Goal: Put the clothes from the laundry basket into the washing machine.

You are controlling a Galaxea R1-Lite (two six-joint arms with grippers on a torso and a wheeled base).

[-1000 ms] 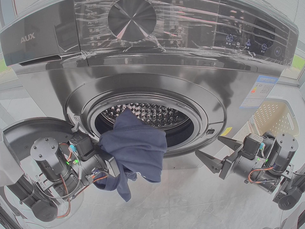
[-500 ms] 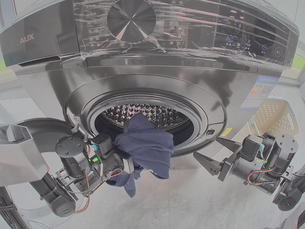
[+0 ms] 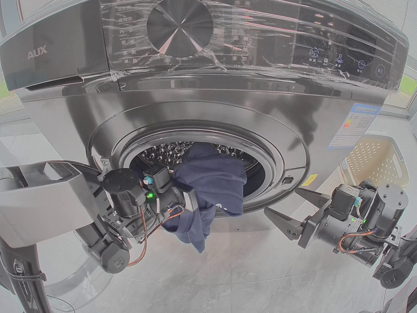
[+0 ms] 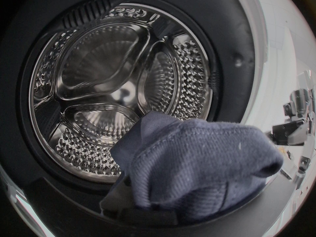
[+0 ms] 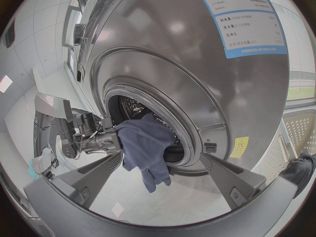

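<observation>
Loading step: left gripper (image 3: 193, 198) clamps navy garment (image 3: 216, 180).
Drum (image 4: 98, 83) just ahead of jaws, cloth tail below; likely needs deeper push, then release.

Navy garment (image 3: 215, 179) draped over washing machine (image 3: 278, 127) opening, right gripper (image 3: 283, 199) fingers (image 3: 284, 222) apart

The washing machine (image 3: 208, 105) is glossy dark grey, its drum (image 4: 98, 83) bright silver dotted with small dimples, and the garment (image 3: 215, 181) at the head view's centre is plain navy with a fine knit weave. At the right, the laundry basket (image 3: 382, 157) is cream with rows of small holes, near a blue-edged white label (image 3: 355, 124) and a yellow sticker (image 3: 309, 179); the floor (image 3: 260, 274) is pale grey tile.
</observation>
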